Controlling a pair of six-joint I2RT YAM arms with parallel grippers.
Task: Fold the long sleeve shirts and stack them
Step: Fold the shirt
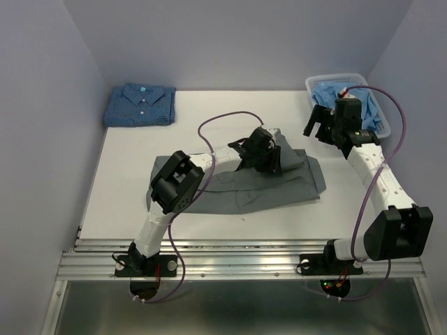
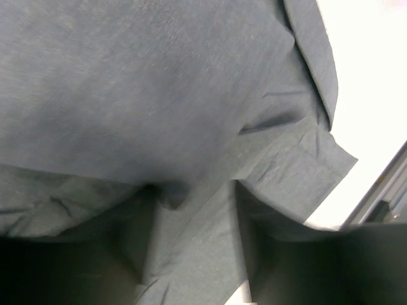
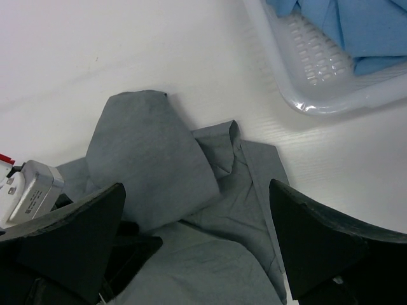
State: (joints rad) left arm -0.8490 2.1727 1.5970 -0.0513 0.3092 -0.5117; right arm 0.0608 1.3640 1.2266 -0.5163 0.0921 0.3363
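The slate-grey shirt (image 1: 237,187) lies rumpled in the middle of the white table. One flap of it is folded up over its far right part (image 3: 146,159). My left gripper (image 1: 269,159) rests on that part, and in the left wrist view (image 2: 191,254) a fold of the grey cloth (image 2: 191,95) runs between its fingers. My right gripper (image 1: 318,125) hovers open and empty above the shirt's right end, its wide-apart fingers (image 3: 318,248) framing the collar (image 3: 222,159). The dark blue check shirt (image 1: 140,105) lies folded at the back left.
A white plastic basket (image 1: 312,84) holding light blue cloth (image 1: 357,105) stands at the back right, just past my right gripper; its rim shows in the right wrist view (image 3: 299,70). Purple-grey walls close in three sides. A metal rail (image 1: 237,255) runs along the near edge.
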